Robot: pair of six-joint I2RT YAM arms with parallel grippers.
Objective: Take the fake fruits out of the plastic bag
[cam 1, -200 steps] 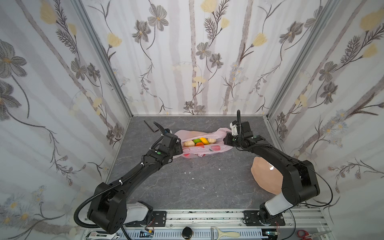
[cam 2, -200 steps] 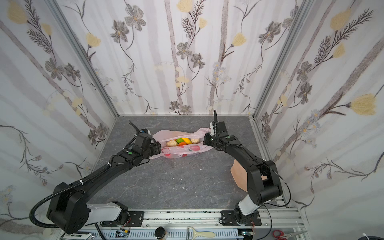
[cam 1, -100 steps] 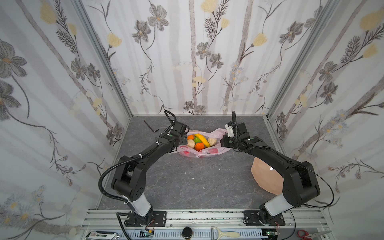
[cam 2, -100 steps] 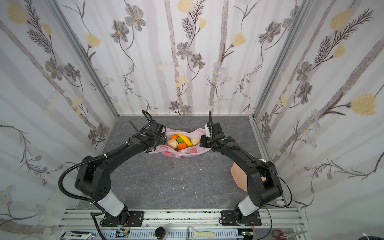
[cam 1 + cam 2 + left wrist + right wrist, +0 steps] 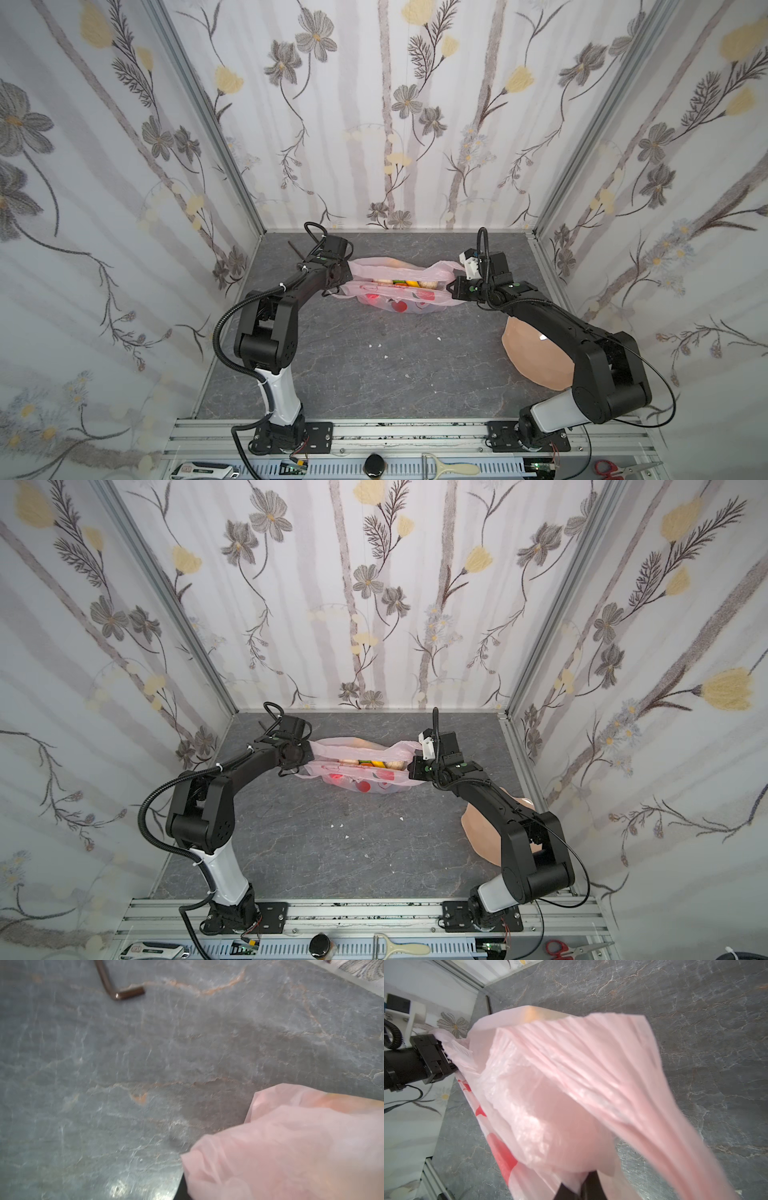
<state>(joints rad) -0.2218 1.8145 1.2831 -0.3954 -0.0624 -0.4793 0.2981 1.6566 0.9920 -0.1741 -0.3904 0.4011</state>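
The pale-pink plastic bag (image 5: 401,297) with red prints hangs stretched between my two grippers at the back of the table, in both top views. Its mouth is a narrow slit. Through it show a few of the fake fruits (image 5: 405,283): yellow, green, orange and beige pieces. The other fruits are hidden inside. My left gripper (image 5: 344,276) is shut on the bag's left end. My right gripper (image 5: 452,286) is shut on its right end. The right wrist view is filled by the bag (image 5: 571,1084), which is bunched at my right gripper (image 5: 581,1187).
A peach-coloured dish (image 5: 536,361) lies at the right, partly under my right arm. A dark bent hex key (image 5: 124,994) lies near the back left corner. Small white crumbs (image 5: 378,345) dot the grey stone tabletop (image 5: 353,374).
My left gripper has closed on the bag's left end and pulled it leftward. The bag has gone from an open round mouth to a taut narrow slit. The right gripper has stayed shut on its end.
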